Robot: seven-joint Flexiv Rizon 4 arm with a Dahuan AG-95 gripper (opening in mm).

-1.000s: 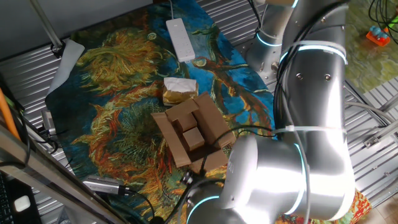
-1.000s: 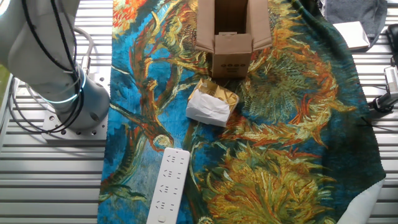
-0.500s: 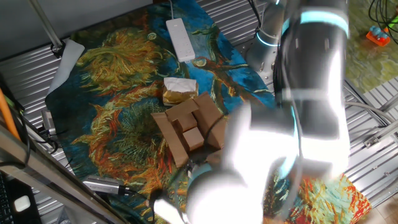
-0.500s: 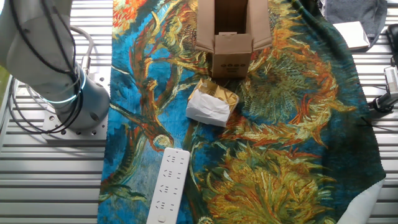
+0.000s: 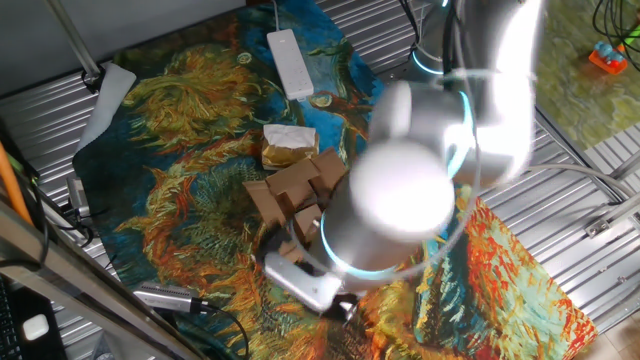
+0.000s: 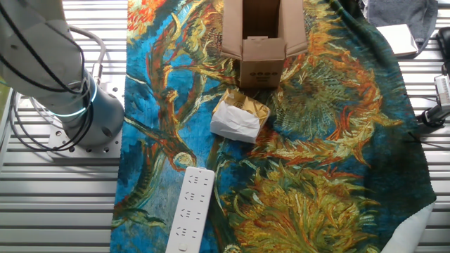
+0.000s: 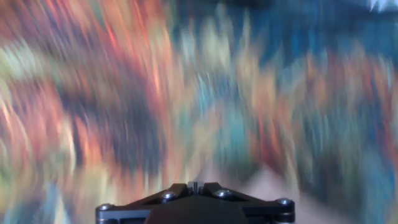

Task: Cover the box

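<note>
The box (image 5: 298, 192) is a small brown cardboard carton that stands on the patterned cloth with its flaps spread open. In the other fixed view the box (image 6: 261, 41) is at the top edge with its top uncovered. My arm (image 5: 400, 200) is a motion-blurred mass. It hangs over the box's right and near side and hides part of it. The hand view is smeared by motion and shows cloth colours and, at the bottom, part of the box. At its bottom edge my gripper (image 7: 196, 185) shows its fingertips together, holding nothing.
A crumpled white-and-tan paper packet (image 5: 287, 143) (image 6: 240, 118) lies just beyond the box. A white power strip (image 5: 290, 62) (image 6: 190, 209) lies further along the cloth. The arm's base (image 6: 77, 105) stands on the ribbed metal table. A silver camera-like device with a cable lies at the cloth's near edge.
The arm has turned the gripper over the box's near side, blurring as it goes. The box, packet and power strip have not moved.
</note>
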